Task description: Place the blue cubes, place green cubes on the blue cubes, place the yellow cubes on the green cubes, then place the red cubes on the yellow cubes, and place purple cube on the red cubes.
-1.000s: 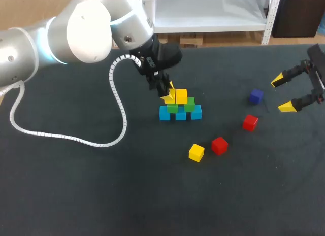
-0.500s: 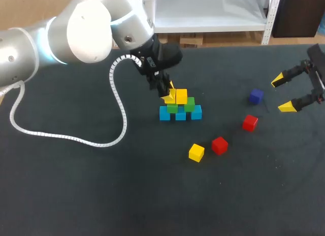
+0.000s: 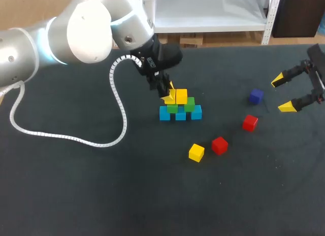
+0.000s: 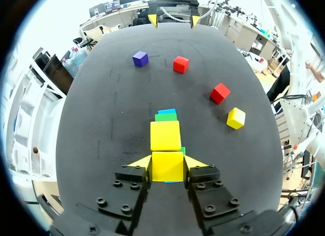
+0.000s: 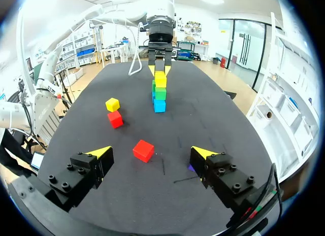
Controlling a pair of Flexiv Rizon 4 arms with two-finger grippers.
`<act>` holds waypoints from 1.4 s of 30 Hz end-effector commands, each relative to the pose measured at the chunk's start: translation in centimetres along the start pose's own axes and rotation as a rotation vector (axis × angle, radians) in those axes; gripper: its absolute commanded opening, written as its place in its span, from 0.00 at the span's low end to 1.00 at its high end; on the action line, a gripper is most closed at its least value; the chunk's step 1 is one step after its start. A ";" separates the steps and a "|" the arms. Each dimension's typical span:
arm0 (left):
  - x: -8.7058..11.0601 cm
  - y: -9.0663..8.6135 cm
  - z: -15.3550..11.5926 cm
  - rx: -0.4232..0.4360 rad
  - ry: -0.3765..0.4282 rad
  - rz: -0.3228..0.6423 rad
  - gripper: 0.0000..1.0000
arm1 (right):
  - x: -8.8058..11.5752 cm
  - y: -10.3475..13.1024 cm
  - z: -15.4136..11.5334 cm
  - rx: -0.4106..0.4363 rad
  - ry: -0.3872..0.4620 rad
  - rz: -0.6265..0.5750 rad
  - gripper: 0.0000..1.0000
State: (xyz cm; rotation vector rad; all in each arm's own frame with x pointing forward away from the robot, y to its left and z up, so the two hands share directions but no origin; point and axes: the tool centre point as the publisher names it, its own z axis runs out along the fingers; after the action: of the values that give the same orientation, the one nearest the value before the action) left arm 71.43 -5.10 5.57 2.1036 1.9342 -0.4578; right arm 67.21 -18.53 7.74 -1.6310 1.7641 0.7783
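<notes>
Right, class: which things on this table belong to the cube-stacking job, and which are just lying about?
Job: blue cubes, green cubes, placed yellow cube, held yellow cube in the left gripper, loose yellow cube, two red cubes, purple cube.

Lying about: no stray objects; only the left arm's white cable trails across the table.

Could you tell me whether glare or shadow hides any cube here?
Head view: no glare on the dark mat; only the left pincer covers part of the stack. Left wrist view: even light, the held yellow cube plainly visible. Right wrist view: the right pincer half hides the purple cube.
</notes>
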 end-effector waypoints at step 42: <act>0.3 -0.7 -2.2 -0.039 0.005 0.010 1.00 | 0.0 -0.1 0.1 0.000 -0.002 -0.001 1.00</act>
State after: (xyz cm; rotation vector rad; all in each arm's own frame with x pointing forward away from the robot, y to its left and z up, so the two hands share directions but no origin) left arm 71.79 -4.70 6.71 2.1014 1.9300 -0.4227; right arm 67.21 -18.53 7.74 -1.6309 1.7641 0.7783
